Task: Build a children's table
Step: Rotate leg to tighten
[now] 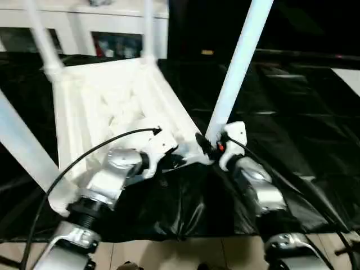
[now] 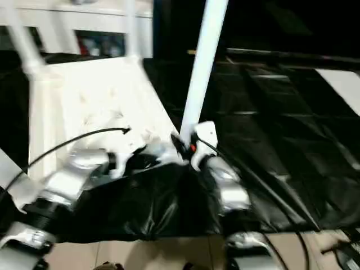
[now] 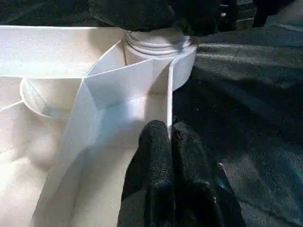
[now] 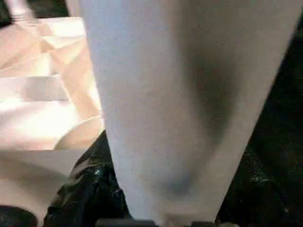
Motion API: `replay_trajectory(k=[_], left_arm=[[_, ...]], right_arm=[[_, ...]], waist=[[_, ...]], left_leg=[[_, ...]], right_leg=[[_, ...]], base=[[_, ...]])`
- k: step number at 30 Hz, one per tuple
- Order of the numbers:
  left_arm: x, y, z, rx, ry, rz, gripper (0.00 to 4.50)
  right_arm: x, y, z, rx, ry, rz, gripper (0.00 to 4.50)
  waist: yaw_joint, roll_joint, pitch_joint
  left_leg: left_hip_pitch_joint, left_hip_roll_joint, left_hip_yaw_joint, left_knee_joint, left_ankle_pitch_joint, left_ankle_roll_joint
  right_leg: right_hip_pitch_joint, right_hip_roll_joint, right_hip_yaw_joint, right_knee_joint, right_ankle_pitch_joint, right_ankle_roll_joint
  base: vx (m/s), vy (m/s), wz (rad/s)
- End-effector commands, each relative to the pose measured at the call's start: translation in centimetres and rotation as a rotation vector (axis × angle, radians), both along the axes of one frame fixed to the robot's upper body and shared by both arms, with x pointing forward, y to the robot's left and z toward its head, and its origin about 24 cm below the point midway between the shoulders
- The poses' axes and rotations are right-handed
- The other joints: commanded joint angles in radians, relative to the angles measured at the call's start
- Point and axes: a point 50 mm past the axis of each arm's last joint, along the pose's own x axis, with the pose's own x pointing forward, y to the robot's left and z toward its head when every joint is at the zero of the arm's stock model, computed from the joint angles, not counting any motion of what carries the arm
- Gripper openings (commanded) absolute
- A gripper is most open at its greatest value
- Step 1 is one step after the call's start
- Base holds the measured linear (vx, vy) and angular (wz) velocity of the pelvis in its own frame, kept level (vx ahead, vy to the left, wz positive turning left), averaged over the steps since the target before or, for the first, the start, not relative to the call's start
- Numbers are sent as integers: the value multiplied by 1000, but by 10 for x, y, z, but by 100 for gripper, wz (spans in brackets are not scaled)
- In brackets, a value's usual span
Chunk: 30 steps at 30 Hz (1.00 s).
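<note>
The white tabletop [image 1: 118, 107] lies upside down on a black sheet, ribbed underside up. Three white legs [image 1: 42, 36] [image 1: 148, 28] [image 1: 22, 146] stand in its other corner sockets. A fourth leg [image 1: 239, 62] rises tilted from the near right corner socket [image 3: 158, 45]. My right gripper [image 1: 211, 145] is shut on this leg's base, and the leg [image 4: 175, 94] looms beside one black finger [image 4: 85, 189]. My left gripper [image 3: 169, 135] is shut on the thin raised rim [image 3: 168, 94] just short of that socket, and is also seen from the head [image 1: 171, 157].
The black sheet [image 1: 281, 112] covers the work surface around the table, crumpled near my arms. A white cabinet with glass fronts [image 1: 112, 22] stands behind the tabletop. Tiled floor [image 1: 169, 253] shows at the near edge. A pale patch [image 1: 349, 79] lies far right.
</note>
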Motion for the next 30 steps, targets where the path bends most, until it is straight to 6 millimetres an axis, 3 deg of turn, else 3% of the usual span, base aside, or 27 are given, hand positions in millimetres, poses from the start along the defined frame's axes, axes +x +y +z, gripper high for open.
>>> replay_trajectory(k=[1, 2, 4, 5, 10, 12, 14, 15, 19, 20, 24, 25, 26, 30], left_arm=[[-17, -45, -5, -60, 35, -141, 0], [-18, -47, -6, -61, 36, -137, 0], [-19, -47, -7, -61, 39, -144, 0], [-18, -44, -7, -57, 39, -141, 0], [-15, -28, -6, -28, 34, -168, 0], [-15, -24, -5, -24, 32, -187, 0], [-16, -20, -4, -27, 33, -214, 0], [-17, -16, -3, -27, 28, -239, 0], [-20, -4, 0, -35, 45, -324, 0], [-22, 0, 0, -26, 56, -349, 0], [-25, 10, 0, -8, 86, -417, 0], [-26, 14, 0, -2, 100, -439, 0], [-27, 16, 0, -1, 106, -448, 0], [-27, 22, 3, -2, 116, -503, 0]], right_arm=[[-20, 53, -20, 45, 128, 181, 204], [-18, 53, -18, 48, 122, 165, 204], [-18, 51, -16, 15, 83, 186, 204], [-18, 46, -16, 10, 73, 188, 256], [-20, 23, -14, -3, 38, 291, 306], [-21, 18, -13, -12, 31, 330, 315], [-22, 12, -11, -28, 16, 380, 335], [-23, 8, -10, -33, 14, 420, 335], [-28, -6, -5, -49, 13, 582, 335], [-31, -9, -4, -60, 19, 646, 335], [-38, -18, -3, -116, 37, 806, 335], [-40, -21, -2, -129, 44, 847, 335], [-41, -21, -2, -132, 47, 864, 335], [-46, -24, 2, -126, 73, 965, 300]], waist=[[-5, 17, -28], [-4, 21, -30], [-3, 19, -31], [-3, 19, -31], [4, 15, -41], [11, 13, -44], [17, 12, -50], [19, 10, -54], [28, 9, -60], [33, 9, -66], [48, 10, -67], [47, 4, -66], [51, 6, -67], [54, 1, -59]], left_leg=[[12, 39, -35, -96, -621, -40], [11, 40, -34, -97, -611, -38], [14, 39, -28, -95, -605, -37], [14, 39, -26, -95, -595, -34], [12, 42, -13, -90, -518, -14], [5, 41, -2, -85, -429, 7], [9, 41, 4, -79, -381, 21], [4, 41, 6, -75, -333, 35], [13, 41, 21, -58, -260, 70], [4, 40, 23, -51, -191, 85], [3, 42, 33, -36, -89, 122], [1, 42, 34, -36, -86, 123], [0, 42, 31, -35, -86, 122], [5, 48, 30, -42, -157, 94]], right_leg=[[11, -62, 27, -88, -612, -79], [11, -60, 30, -85, -583, -89], [7, -59, 34, -85, -554, -101], [6, -59, 37, -82, -535, -111], [15, -56, 46, -70, -430, -143], [19, -57, 54, -60, -347, -169], [21, -57, 55, -55, -320, -187], [28, -55, 54, -47, -272, -199], [21, -48, 57, -31, -171, -250], [31, -48, 55, -17, -85, -270], [37, -39, 50, 12, 88, -309], [39, -40, 50, 13, 87, -309], [43, -42, 48, 15, 68, -305], [35, -45, 49, 4, -88, -278]], base=[[0, 0, 0], [0, 0, 0], [0, 0, 0], [0, 0, 0], [0, 0, 0], [0, 0, 0], [27, -20, 4], [53, -39, 7], [74, -55, 13], [81, -48, 6], [64, -29, 6], [0, 0, 0], [0, 0, 0], [0, 0, 0]])
